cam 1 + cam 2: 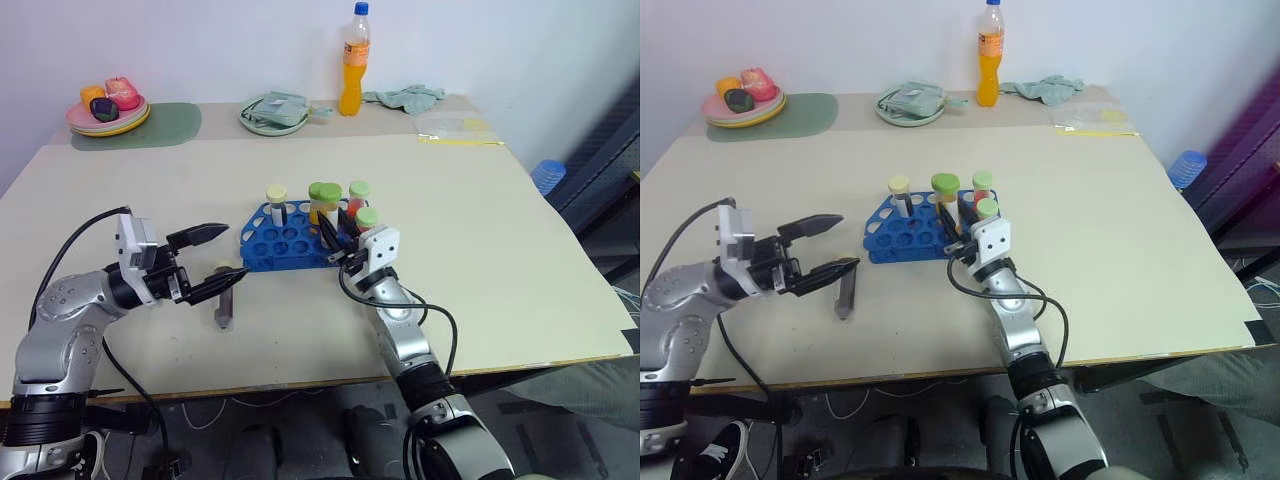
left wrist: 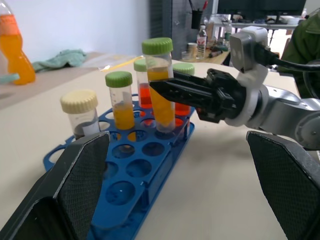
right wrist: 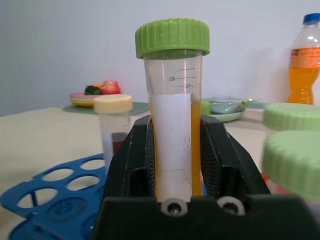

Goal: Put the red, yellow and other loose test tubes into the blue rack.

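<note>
A: Gripping a yellow tube (image 3: 172,135), the right hand (image 1: 334,243) holds it upright over the blue rack (image 1: 283,238).

B: It should lower straight into the hole beneath. Left hand (image 1: 215,260) is spread open, a loose tube (image 1: 224,305) just below on the desk (image 1: 500,240).

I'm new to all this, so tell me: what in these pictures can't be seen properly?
- Loose tube on the table: left gripper covers its top in the head views; its colour is unclear.
- Held tube: its bottom sits behind the right gripper in the right wrist view.
- Rack: near end hidden by a left finger in the left wrist view.
</note>
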You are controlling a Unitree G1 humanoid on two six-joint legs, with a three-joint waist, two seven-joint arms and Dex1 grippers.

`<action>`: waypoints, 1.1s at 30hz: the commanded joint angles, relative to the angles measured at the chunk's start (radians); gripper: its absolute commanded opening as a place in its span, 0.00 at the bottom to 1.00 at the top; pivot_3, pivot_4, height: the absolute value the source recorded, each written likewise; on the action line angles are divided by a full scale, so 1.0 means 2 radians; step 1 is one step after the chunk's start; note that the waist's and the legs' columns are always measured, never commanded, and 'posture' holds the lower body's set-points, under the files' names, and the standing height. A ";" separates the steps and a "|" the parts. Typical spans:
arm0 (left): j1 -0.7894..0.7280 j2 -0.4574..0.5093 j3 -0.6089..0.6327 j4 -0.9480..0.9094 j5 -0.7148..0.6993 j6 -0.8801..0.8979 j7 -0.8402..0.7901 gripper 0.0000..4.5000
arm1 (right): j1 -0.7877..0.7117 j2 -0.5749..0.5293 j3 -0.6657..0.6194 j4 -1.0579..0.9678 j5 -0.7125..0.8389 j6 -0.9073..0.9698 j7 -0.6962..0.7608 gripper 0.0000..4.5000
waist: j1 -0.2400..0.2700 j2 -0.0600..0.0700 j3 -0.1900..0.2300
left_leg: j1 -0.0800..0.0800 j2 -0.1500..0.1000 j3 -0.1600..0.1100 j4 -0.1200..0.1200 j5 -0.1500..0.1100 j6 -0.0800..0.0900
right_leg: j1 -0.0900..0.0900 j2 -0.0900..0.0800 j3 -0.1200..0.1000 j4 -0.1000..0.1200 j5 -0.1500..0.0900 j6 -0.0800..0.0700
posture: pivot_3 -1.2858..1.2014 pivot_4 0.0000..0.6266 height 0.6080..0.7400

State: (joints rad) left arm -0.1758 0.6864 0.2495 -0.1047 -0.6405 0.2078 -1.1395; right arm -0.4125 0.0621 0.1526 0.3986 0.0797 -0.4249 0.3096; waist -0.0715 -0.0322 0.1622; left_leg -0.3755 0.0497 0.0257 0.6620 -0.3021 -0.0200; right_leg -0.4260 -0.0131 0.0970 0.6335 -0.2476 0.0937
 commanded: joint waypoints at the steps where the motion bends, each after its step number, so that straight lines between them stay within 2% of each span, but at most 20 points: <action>1: 0.001 0.004 0.013 -0.001 0.000 -0.013 -0.006 1.00 | 0.005 0.009 0.009 -0.022 -0.005 -0.006 0.002 0.17 | 0.000 0.000 0.000 | 0.000 0.000 0.000 0.000 0.000 0.000 | 0.000 0.000 0.000 0.000 0.000 0.000 | 0.52 0.24 1.00; 33: -0.006 0.000 0.009 0.018 0.010 -0.039 -0.009 1.00 | -0.016 0.013 -0.003 0.023 -0.009 -0.013 0.003 0.17 | 0.000 0.000 0.000 | 0.000 0.000 0.000 0.000 0.000 0.000 | 0.000 0.000 0.000 0.000 0.000 0.000 | 0.52 0.24 1.00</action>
State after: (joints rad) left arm -0.1719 0.6854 0.2501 -0.0584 -0.6204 0.1452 -1.1562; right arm -0.4306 0.0804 0.1522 0.4540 0.0652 -0.4291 0.3228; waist -0.0715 -0.0321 0.1623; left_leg -0.3754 0.0497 0.0257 0.6621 -0.3021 -0.0200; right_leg -0.4260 -0.0133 0.0970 0.6336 -0.2477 0.0937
